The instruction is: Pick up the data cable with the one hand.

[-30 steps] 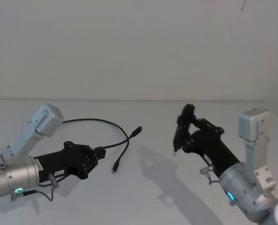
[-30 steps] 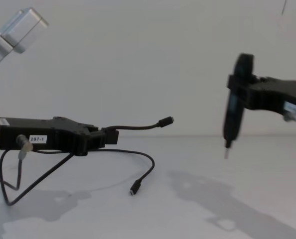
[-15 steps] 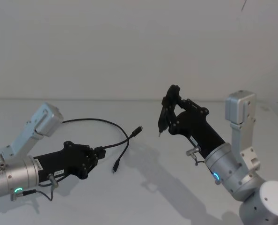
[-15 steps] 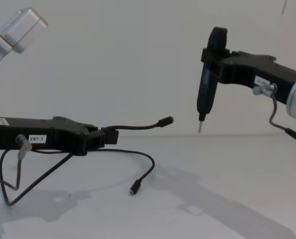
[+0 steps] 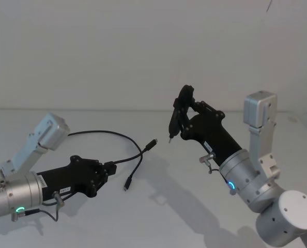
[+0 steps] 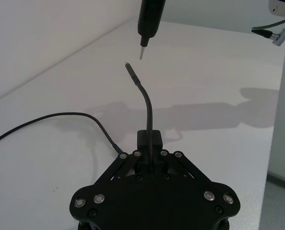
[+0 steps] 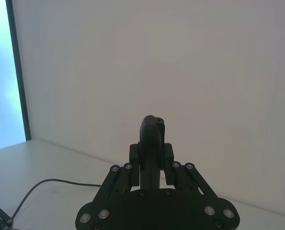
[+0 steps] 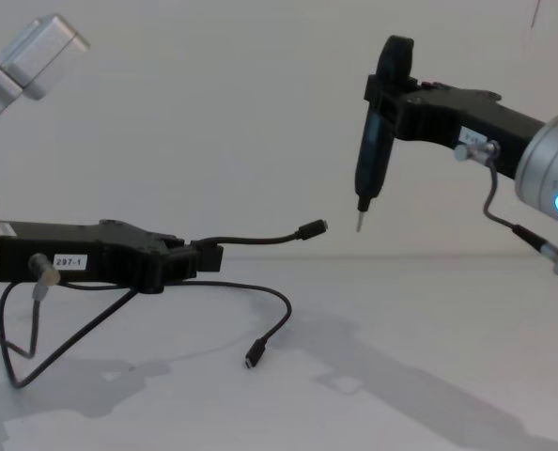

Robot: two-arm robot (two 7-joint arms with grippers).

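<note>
The left black two-finger gripper [image 5: 110, 169], on its silver wrist with a green ring, is clamped on the long thin black data cable [image 5: 134, 155] near one end. That metal-tipped plug juts forward from the fingers above the white table [image 5: 158, 206], while the rest trails back and down onto the table. Just beyond that raised plug, the right black gripper [image 5: 182, 111] with the blue ring grips a black pen-shaped tool [image 8: 376, 122], tip down.

The stretch of the data cable [image 5: 123, 142] inside the left gripper [image 5: 108, 168] is hidden between its fingers. In the left wrist view the cable runs off the picture's edge and its far plug is mostly hidden behind the gripper. The tip of the tool [image 8: 373, 141] held by the right gripper [image 8: 384, 92] can be made out.
</note>
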